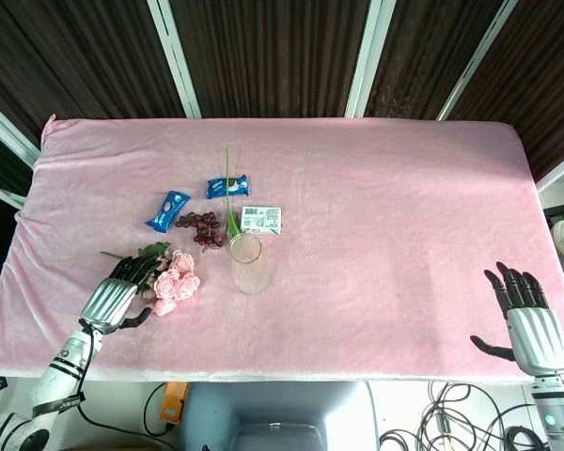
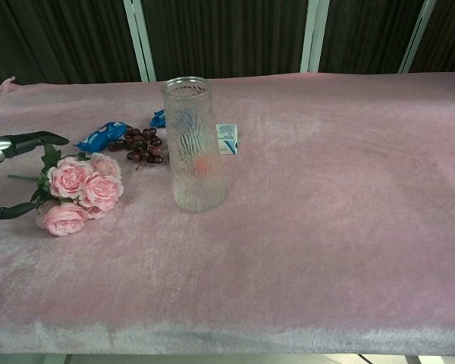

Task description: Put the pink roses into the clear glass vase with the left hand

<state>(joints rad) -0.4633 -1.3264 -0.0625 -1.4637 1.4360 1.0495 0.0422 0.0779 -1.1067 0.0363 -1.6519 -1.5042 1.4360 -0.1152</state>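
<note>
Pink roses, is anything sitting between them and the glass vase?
Nothing visible. Bare pink cloth separates the pink roses from the clear glass vase. The grapes lie behind that path. The left hand is at the roses.

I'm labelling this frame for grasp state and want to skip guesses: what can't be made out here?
- Left robot hand: cut off by the chest view's left edge; still visibly open, not gripping the pink roses.
- Right robot hand: outside the chest view.
- Small box: partly behind the glass vase; print unreadable.

Roses [image 1: 174, 280] left of vase [image 1: 248, 264] — grapes [image 1: 201, 226] behind both.
</note>
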